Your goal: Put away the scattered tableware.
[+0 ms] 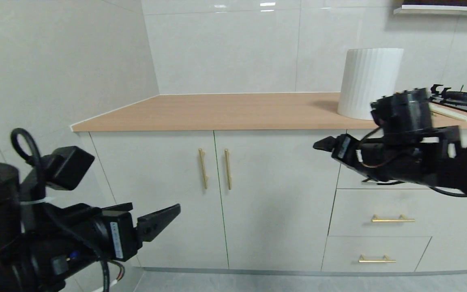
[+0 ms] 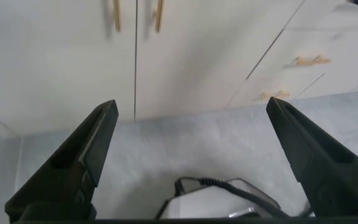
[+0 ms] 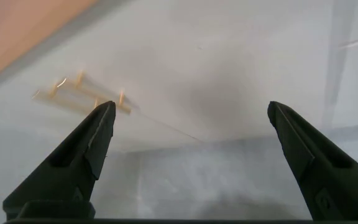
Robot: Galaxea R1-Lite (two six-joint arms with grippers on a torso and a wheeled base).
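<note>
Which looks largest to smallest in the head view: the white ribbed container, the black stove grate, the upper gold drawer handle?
1. White ribbed cylindrical container.
2. Black metal stove grate, partly out of frame.
3. Upper gold drawer handle, clearly smallest.

Bright, even light — glare on tiles (image 1: pixel 233 24)

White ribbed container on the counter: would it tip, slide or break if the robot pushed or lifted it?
The white ribbed container stands tall, so a push near its rim might tip it; a low push would probably slide it along the smooth counter. It looks rigid, perhaps ceramic, so likely breakable. Its ribs may help grip.
</note>
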